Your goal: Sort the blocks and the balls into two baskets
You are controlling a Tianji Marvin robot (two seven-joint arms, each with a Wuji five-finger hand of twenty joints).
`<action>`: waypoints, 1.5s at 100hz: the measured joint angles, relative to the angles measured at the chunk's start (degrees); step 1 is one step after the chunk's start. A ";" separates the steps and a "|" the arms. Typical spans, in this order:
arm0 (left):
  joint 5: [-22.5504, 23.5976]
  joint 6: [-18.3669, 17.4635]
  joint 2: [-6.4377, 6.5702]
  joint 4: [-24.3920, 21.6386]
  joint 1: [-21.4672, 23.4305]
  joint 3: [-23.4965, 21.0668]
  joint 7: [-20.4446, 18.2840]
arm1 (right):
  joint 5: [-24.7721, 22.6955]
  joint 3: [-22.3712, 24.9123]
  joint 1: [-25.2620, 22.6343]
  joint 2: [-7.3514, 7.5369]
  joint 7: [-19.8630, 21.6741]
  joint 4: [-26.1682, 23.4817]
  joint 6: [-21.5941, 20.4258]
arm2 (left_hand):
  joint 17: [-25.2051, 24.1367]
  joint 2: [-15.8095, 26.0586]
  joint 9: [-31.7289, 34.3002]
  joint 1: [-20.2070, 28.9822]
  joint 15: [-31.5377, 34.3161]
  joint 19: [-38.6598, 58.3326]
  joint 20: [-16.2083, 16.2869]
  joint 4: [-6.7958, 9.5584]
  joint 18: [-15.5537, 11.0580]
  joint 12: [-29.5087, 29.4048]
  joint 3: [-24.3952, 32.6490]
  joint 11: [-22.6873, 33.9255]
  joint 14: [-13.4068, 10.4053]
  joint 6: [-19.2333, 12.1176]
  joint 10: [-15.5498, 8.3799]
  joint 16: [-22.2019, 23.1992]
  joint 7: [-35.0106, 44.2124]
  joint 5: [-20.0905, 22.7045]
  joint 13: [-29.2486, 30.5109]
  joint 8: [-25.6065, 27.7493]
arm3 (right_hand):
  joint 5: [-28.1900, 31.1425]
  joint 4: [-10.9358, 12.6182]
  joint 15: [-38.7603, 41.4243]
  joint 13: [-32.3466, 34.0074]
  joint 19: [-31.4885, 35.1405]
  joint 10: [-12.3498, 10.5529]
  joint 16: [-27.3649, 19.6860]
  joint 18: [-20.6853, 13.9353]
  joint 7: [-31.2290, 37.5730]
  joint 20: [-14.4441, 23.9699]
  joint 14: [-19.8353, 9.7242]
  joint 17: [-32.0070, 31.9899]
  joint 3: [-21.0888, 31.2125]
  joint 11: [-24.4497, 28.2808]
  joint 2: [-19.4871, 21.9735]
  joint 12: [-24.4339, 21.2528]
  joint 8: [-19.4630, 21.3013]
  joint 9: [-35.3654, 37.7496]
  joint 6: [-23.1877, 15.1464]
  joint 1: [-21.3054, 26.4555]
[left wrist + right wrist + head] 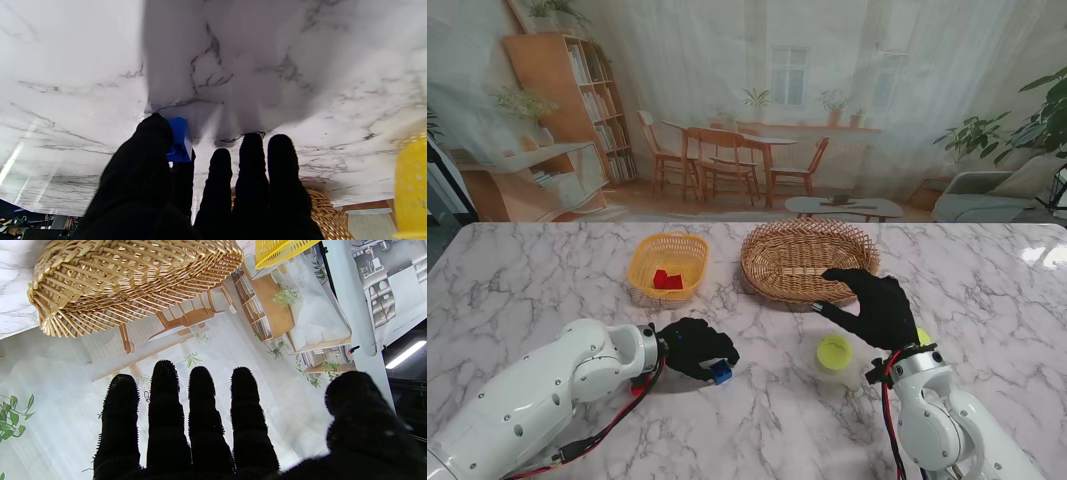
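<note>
Two baskets sit toward the far edge of the marble table (517, 280), near its middle: the wicker basket (802, 258) on the right, which looks empty as far as its bare floor shows, and the smaller yellow basket (667, 262) on the left, holding a red block (665, 279). Nearer to me, the right hand (874, 306) hovers with its fingers spread flat and nothing in them, its fingertips over the near rim of the wicker basket. Just beside that wrist a yellow-green ball (834, 351) rests on the table, and a sliver of a second ball (923, 336) shows behind the wrist. The left hand (695, 348) is low at the table, toward the near edge and left of centre, with its thumb and a finger curled onto a small blue block (720, 373); the left wrist view shows the block pinched at the fingertips, with the other fingers straight and clear of it.

The hold looks shallow, so I judge the block could twist or slip out on the way up, chiefly if the lift is quick. The yellow basket is light and small, so a careless release could miss it or nudge it. The right arm could knock the ball beside it and send it rolling.
</note>
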 measured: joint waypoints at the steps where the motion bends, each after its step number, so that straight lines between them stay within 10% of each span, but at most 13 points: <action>1: 0.00 0.03 0.00 0.01 -0.01 0.01 0.00 | 0.00 0.01 0.00 0.00 -0.01 0.00 -0.01 | 0.06 -0.31 0.00 0.00 0.18 0.08 0.03 0.00 0.00 0.23 0.01 0.02 0.00 -0.06 0.00 0.09 0.00 -0.11 0.00 0.00 | 0.00 0.00 0.00 0.00 0.00 0.00 0.00 0.00 0.00 0.00 0.00 0.00 0.00 0.00 0.00 0.00 0.00 0.00 0.00 0.00; 57: 3.21 -0.02 0.05 1.73 -1.12 2.22 5.09 | -0.06 0.20 -0.12 -0.05 -0.65 0.02 -0.15 | 2.00 -0.33 1.48 0.74 7.01 3.10 2.05 0.00 0.00 7.32 0.71 5.56 0.70 -0.66 -1.00 6.70 8.04 -0.80 2.35 5.59 | 0.00 0.00 0.00 0.00 -0.01 0.00 0.00 0.01 0.00 0.00 0.00 -0.02 0.00 0.00 0.00 0.00 0.00 0.00 0.00 0.00; 85: 3.31 0.04 -0.02 2.25 -1.20 2.64 6.60 | -0.08 0.22 -0.14 -0.07 -0.70 0.02 -0.17 | 4.04 -1.53 5.74 5.42 12.33 5.99 2.89 -0.68 -0.01 24.43 0.57 2.85 -0.32 -2.20 -1.20 8.94 10.51 -1.55 7.67 9.15 | 0.00 0.00 0.00 0.00 -0.01 0.00 0.00 0.00 0.00 0.00 0.00 -0.02 0.00 0.00 0.00 0.02 0.00 0.00 0.00 0.00; 150: 4.70 -2.28 -0.43 -5.16 4.82 -7.48 3.88 | -0.04 0.24 -0.13 -0.13 -0.93 0.04 -0.14 | 5.13 -1.57 11.41 6.60 12.57 6.73 3.50 -0.81 -0.07 25.83 -2.44 2.02 -1.15 -2.22 -2.92 8.55 12.00 -0.93 9.91 8.33 | 0.00 0.00 0.00 0.00 -0.01 0.00 0.00 0.01 0.00 0.00 0.01 -0.03 0.00 0.00 0.00 0.51 0.00 0.00 0.00 0.00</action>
